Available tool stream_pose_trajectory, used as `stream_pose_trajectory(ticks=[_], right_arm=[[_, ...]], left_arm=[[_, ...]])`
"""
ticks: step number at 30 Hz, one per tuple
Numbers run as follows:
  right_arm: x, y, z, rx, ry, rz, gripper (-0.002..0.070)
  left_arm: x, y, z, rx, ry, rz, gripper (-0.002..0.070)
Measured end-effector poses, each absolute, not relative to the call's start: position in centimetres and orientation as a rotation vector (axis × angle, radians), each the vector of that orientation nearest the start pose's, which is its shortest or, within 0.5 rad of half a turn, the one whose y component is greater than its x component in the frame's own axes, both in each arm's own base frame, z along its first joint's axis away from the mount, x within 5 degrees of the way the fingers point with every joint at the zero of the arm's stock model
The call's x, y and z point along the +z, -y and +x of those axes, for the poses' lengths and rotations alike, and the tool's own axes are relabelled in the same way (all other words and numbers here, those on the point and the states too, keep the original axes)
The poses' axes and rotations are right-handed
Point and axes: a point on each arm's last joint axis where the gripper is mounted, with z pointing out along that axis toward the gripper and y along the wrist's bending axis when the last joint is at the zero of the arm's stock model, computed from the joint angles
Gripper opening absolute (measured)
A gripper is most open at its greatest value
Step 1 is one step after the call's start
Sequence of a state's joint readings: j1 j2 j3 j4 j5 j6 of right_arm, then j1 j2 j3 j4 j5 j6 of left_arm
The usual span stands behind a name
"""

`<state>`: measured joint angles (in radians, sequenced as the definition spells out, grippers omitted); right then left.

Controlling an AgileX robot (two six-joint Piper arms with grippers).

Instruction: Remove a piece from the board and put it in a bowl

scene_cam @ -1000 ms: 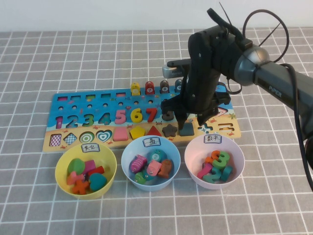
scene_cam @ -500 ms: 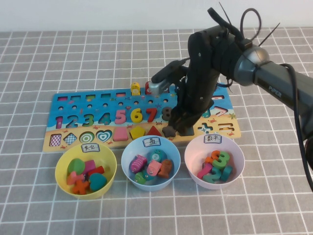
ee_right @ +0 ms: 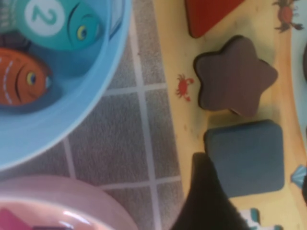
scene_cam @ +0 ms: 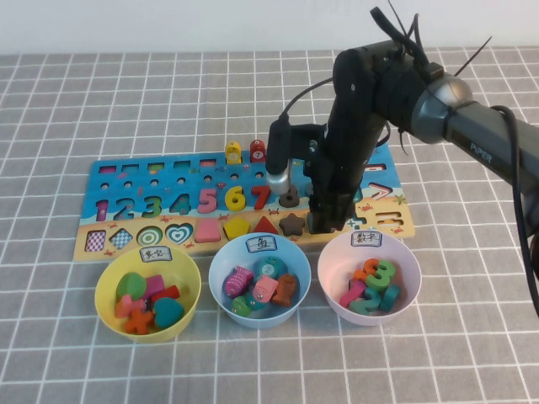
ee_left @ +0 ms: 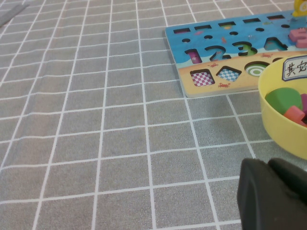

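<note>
The slate-blue square piece (ee_right: pixel 245 156) sits in the board (scene_cam: pixel 93 220) beside the brown star (ee_right: pixel 235 76), right gripper (scene_cam: pixel 324 225) jaws apart over it, left gripper (ee_left: pixel 273 194) by the yellow bowl (ee_left: pixel 278 127), jaws unclear.

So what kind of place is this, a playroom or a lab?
Probably a lab tabletop staged for robot sorting: a grey checked cloth, a puzzle board, three labelled bowls like the yellow bowl, the right gripper over the board, the left gripper parked.
</note>
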<state>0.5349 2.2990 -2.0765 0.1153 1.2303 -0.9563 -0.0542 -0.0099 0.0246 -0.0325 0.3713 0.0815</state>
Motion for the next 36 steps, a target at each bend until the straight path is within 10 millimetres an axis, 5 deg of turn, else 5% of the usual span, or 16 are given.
stream_pose_trajectory(ticks=[36], right_arm=[[19.0,-25.6,41.8,0.126,-2.061,-2.089,0.0333]], left_arm=[[17.2,0.4,5.3,-0.013,-1.866,0.107,-0.0003]])
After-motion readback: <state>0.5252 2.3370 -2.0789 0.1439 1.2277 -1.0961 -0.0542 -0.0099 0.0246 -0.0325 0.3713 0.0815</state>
